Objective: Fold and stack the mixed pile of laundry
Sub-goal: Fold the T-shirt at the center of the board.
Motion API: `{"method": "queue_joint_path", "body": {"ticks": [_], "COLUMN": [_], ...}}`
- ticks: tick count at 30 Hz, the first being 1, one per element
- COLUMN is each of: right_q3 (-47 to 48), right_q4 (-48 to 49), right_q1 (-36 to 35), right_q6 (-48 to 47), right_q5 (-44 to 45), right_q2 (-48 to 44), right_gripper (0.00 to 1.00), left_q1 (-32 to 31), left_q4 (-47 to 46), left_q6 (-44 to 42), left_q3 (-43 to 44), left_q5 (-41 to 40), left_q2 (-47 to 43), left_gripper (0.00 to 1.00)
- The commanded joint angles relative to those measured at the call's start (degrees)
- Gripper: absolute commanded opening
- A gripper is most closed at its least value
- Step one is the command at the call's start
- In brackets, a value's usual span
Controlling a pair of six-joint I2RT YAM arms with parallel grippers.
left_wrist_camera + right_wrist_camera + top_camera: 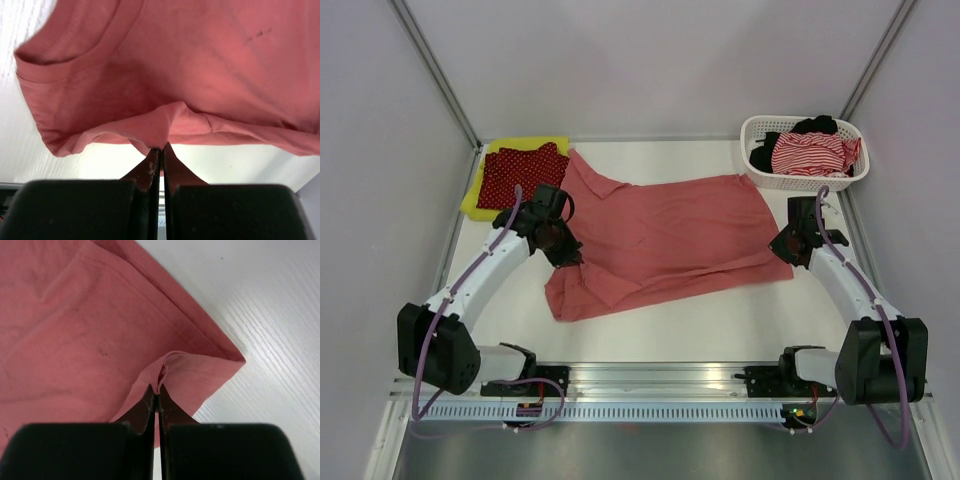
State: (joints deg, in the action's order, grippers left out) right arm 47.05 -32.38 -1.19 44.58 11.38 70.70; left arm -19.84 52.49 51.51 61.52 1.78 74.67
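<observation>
- Nearest you, the metal rail [650, 385] runs along the near edge of the table [720, 320] and carries both arm bases.
- Your left gripper [566, 258] reaches in from the left. It sits at the left side of the salmon-pink polo shirt [670, 235].
- In the left wrist view you see its jaws pressed together on a small fold at the shirt's edge. The fold lies close to a sleeve opening, and the cloth tents up into the tips.
- Your right gripper [782, 246] sits at the shirt's right corner, toward the table's right edge.
- In the right wrist view its jaws are likewise closed tight, pinching a little ridge of fabric just inside the hemmed corner.
- The shirt lies spread across the middle of the table. Its collar end points to the left, and its lower left part is bunched toward the near edge.
- At the far-left corner you see a yellow-green garment [476, 203] lying flat. A dark red white-dotted cloth [520, 172] lies on top of it, just beside the shirt's collar end.
- At the far-right corner stands a white perforated basket [760, 125]. It holds a red-white striped piece [810, 153] with a black piece [815, 125] behind it.
</observation>
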Motion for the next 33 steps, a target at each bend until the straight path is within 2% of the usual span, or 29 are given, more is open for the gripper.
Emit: {"method": "queue_joint_path", "body": {"ticks": [1,7,15,20,22,26,30,33], "right_q3": [2.08,3.49,6.12,3.95,1.14,-1.78,-4.68,-5.39], "right_q4": [7.15,9.26,9.18,1.12,-2.32,-16.44,-24.56,-27.99], "right_q1": [-0.04,-0.04,-0.13,-0.13,-0.04,0.49,0.75,0.75], "right_q6": [0.6,-0.1,-2.73,-5.73,-6.34,-6.0,-3.97,-2.49], "right_q5": [2.42,4.88,3.66,3.12,2.86,5.67,4.97,3.31], "right_q2": [2.42,7.25,10.6,4.46,-0.26,-9.15,-21.1,-28.06], "right_gripper": [0.01,0.0,0.0,0.01,0.0,0.0,0.0,0.01], "left_q1": [1.46,1.99,3.49,3.4,3.49,3.4,3.4,3.4], "left_q4": [-3.88,-8.27,-7.58,-5.56,-1.36,8.32,10.26,14.91], "left_q6": [-1.58,-2.37,-6.68,-8.44,-8.7,-5.81,-1.16,1.49], "left_q3": [3.69,6.68,11.6,7.4,3.88,-0.77,-11.21,-15.8], "left_q5": [-4.23,-7.67,-7.23,-4.25,-2.84,-2.05,8.74,11.65], "left_q2": [2.14,7.49,12.6,4.28,0.58,-10.83,-29.35,-35.63], "left_gripper": [0.02,0.02,0.02,0.02,0.02,0.02,0.02,0.02]}}
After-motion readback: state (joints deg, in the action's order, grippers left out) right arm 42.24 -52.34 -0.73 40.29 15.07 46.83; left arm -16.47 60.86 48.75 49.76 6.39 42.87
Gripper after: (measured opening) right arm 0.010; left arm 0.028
